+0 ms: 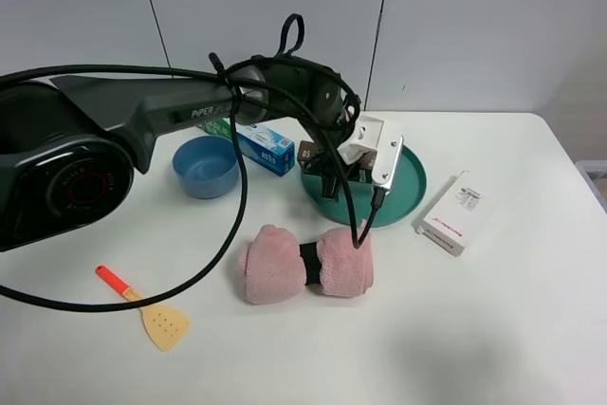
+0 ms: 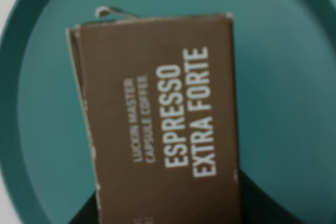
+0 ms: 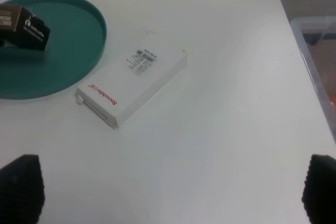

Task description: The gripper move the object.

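Above the white table (image 1: 493, 329) and its teal round tray (image 1: 410, 189), the white blocky left gripper (image 1: 343, 158) pinches the long dark brown carton (image 1: 309, 152).

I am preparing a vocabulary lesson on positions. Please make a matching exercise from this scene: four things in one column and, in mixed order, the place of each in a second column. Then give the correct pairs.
Places are as seen from the high camera.

Column 1
1. brown carton
2. white flat box
3. blue bowl
4. pink towel

Column 2
A. on the table, right of the teal plate
B. on the table, in front of the plate, nearer the camera
C. over the plate
D. on the table, left of the plate

Pairs: 1-C, 2-A, 3-D, 4-B
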`<state>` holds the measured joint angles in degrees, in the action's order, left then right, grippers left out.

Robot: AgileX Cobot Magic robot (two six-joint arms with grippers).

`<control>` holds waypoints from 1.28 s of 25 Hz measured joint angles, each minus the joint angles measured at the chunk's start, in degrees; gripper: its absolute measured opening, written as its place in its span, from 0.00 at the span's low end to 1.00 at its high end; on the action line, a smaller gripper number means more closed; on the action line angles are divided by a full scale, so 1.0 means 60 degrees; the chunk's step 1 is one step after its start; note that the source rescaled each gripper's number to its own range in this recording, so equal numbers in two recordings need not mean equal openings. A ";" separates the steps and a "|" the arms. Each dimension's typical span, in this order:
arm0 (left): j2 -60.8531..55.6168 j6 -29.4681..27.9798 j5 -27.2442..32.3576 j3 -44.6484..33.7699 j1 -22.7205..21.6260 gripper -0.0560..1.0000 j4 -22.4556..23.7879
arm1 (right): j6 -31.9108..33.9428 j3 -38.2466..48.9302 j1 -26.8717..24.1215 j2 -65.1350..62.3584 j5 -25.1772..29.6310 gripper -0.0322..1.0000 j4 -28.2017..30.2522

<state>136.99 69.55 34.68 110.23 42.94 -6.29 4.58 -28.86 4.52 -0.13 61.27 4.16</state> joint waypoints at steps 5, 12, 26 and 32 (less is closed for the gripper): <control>0.0292 0.0000 0.0029 0.0000 0.0010 0.08 -0.0156 | 0.0000 0.0000 0.0000 0.0000 0.0000 1.00 0.0000; 0.0292 -0.0077 0.0070 0.0000 0.0010 0.08 -0.0822 | 0.0000 0.0000 0.0000 0.0000 0.0000 1.00 0.0000; 0.0208 -0.2975 0.0168 0.0000 0.0010 0.84 -0.0809 | 0.0000 0.0000 0.0000 0.0000 0.0000 1.00 0.0000; -0.1272 -0.5716 0.1509 0.0000 0.0043 0.84 -0.0381 | 0.0000 0.0000 0.0000 0.0000 0.0000 1.00 0.0000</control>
<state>129.36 35.26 43.73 110.23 43.20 -8.58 4.58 -28.86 4.52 -0.13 61.27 4.16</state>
